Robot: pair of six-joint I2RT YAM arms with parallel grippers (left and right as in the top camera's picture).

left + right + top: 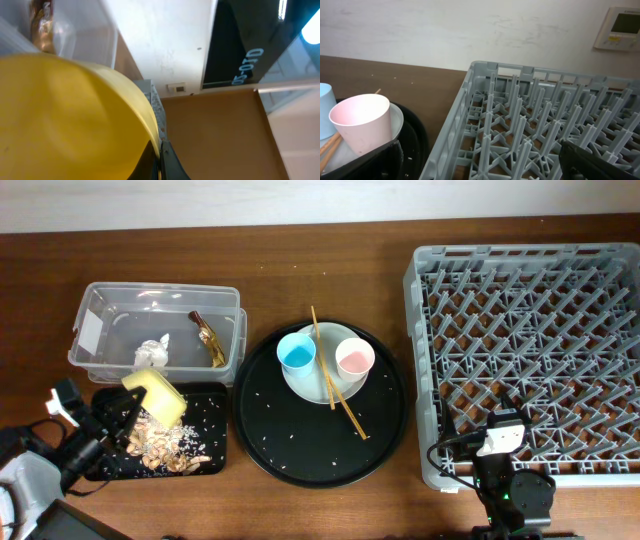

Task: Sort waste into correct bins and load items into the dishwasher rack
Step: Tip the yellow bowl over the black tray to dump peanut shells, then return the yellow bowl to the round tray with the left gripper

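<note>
My left gripper (128,418) is shut on the rim of the yellow bowl (156,394), held tilted on its side over the small black tray (215,455), where brownish food scraps (170,445) lie. In the left wrist view the bowl (65,120) fills the lower left of the frame, pinched between the fingers (159,162). The clear tub (95,305) holds the white tissue (152,353) and gold foil wrapper (208,338). The blue cup (297,355), pink cup (354,358) and chopsticks (340,395) rest on the pale plate (315,385). My right gripper (500,442) is open at the grey rack's (530,270) front edge.
The plate sits on a large round black tray (300,450) in the middle, between the bins and the rack. The right wrist view shows the rack's pegs (530,125), the pink cup (362,125) and the wall behind. Rice grains dot both trays.
</note>
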